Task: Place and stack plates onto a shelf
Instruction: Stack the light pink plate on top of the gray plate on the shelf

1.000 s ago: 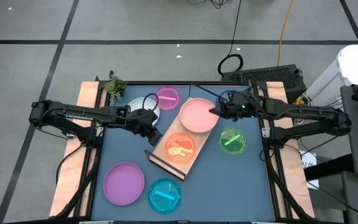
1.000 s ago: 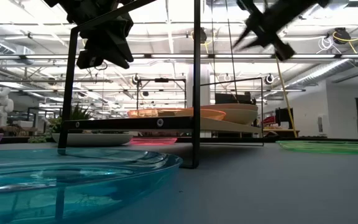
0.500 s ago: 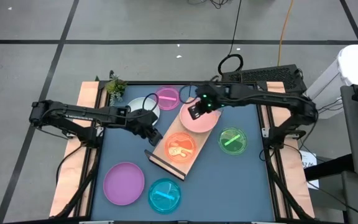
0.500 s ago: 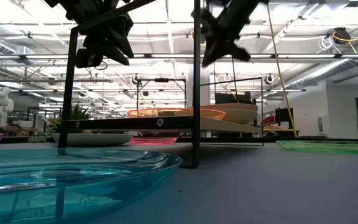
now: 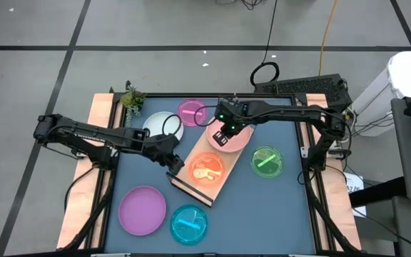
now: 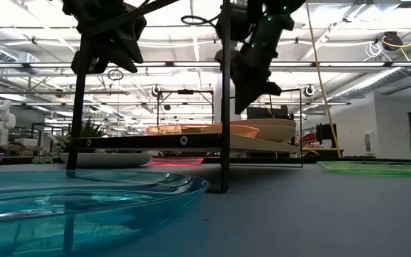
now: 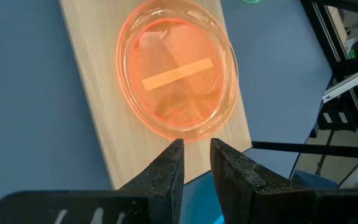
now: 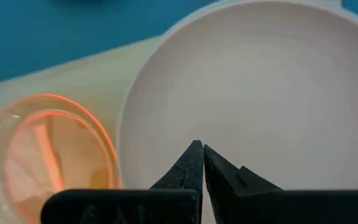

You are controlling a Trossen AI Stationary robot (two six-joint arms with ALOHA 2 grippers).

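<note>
The light-wood shelf (image 5: 191,184) lies slantwise mid-table. The salmon pink plate (image 5: 235,135) rests flat on its far end and the translucent orange plate (image 5: 205,170) on its near end. My right gripper (image 5: 222,135) is shut and hangs just above the pink plate's left part (image 8: 260,93); in the low view a gap shows below the right gripper (image 6: 247,103). My left gripper (image 5: 175,163) hovers above the shelf's left edge beside the orange plate (image 7: 176,68), its fingers (image 7: 196,146) open by a narrow gap. The beige plate is not seen.
On the blue mat lie the translucent pink plate (image 5: 191,112) and the pale plate (image 5: 159,123) at the far side, the green plate (image 5: 266,161) to the right, and the purple plate (image 5: 142,209) and blue plate (image 5: 189,223) near. A small plant (image 5: 132,100) stands at the far-left corner.
My right gripper has swung from the table's right side toward the left, over the salmon pink plate, and has come down closer to it. My left gripper has shifted a little toward the near edge, over the shelf's left edge. The plates and the shelf have stayed put.
</note>
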